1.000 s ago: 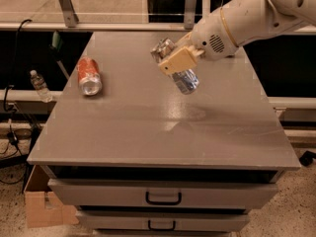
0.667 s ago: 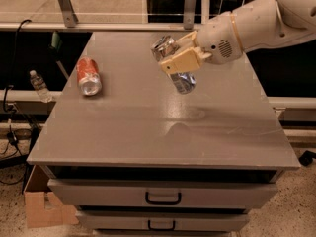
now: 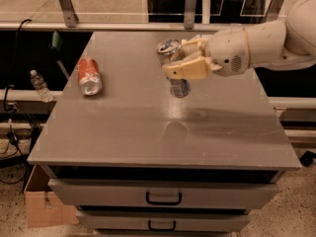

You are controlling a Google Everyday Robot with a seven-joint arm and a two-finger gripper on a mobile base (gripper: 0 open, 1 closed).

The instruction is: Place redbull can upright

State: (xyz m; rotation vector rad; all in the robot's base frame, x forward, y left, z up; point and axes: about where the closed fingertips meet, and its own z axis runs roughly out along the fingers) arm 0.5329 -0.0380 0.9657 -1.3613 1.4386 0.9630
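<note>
- Camera view: the redbull can sits in the gripper over the middle-back of the counter. It is nearly upright, its top tipped slightly left, and its base seems to hang well clear of the surface.
- It looks like a thin, light metal can, likely slick and easy to dent, so the best hold is across the mid-body, as here.
- The gripper pinches the can from the right side, fingers closed around its body.
- The arm reaches in roughly level from the right.
- A red can lies on its side, well apart to the left.
</note>
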